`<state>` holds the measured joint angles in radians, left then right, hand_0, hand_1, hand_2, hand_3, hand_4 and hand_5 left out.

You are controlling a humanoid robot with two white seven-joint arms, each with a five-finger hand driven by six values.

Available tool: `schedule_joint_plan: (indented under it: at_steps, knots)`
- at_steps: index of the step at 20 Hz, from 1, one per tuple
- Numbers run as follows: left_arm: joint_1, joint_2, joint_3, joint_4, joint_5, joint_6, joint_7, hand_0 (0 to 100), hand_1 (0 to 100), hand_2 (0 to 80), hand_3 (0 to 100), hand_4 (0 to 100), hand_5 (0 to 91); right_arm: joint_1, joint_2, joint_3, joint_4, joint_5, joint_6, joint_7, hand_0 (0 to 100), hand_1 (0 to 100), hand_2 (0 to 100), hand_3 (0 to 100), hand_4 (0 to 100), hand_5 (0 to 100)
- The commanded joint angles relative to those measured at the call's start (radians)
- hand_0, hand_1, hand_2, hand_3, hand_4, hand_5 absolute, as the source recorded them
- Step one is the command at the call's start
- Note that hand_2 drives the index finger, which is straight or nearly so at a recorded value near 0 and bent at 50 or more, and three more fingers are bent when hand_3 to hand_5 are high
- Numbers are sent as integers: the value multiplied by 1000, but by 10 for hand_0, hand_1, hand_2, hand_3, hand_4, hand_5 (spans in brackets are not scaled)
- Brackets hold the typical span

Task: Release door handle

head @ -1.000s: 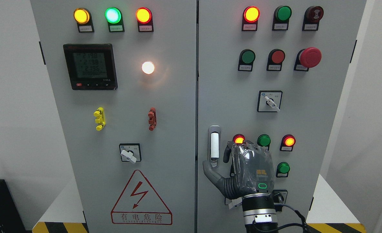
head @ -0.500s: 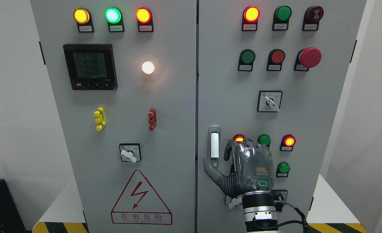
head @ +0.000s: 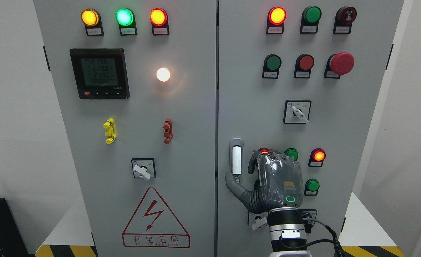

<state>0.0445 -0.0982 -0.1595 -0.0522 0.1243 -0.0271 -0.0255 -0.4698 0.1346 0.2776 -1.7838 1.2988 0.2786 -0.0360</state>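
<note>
Right hand (head: 267, 182) upright, fingers curled.

The big cabinet (head: 196, 107) is showing plain light grey. At twelve o'clock, its top lamps (head: 124, 16) are glowing yellow, green and orange. At two o'clock the big round button (head: 341, 63) is looking bright red. At seven o'clock the warning triangle (head: 156, 218) is showing a red edge and a red bolt. At five o'clock the right hand (head: 267, 182) is looking dark grey, beside a silver and white door handle (head: 236, 160). Yellow and black stripes (head: 66, 250) are running along the bottom.
</note>
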Motion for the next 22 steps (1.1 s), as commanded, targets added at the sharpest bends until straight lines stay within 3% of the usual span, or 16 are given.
schedule_joint_plan:
  at_steps: [1,11,22]
  knots:
    - [0,0,0,0,0,-1,-1,0,0,32,174,127,0,-1,0,-11,14,-1,1,-2,190,489,721,962,744,720]
    - [0,0,0,0,0,-1,-1,0,0,31,174,128,0,3,0,-11,9,-19,1,-2,349,459,720,956,741,720]
    - [0,0,0,0,0,-1,-1,0,0,31,175,128,0,11,2,-12,-3,-22,1,-4,382,455,717,954,739,718]
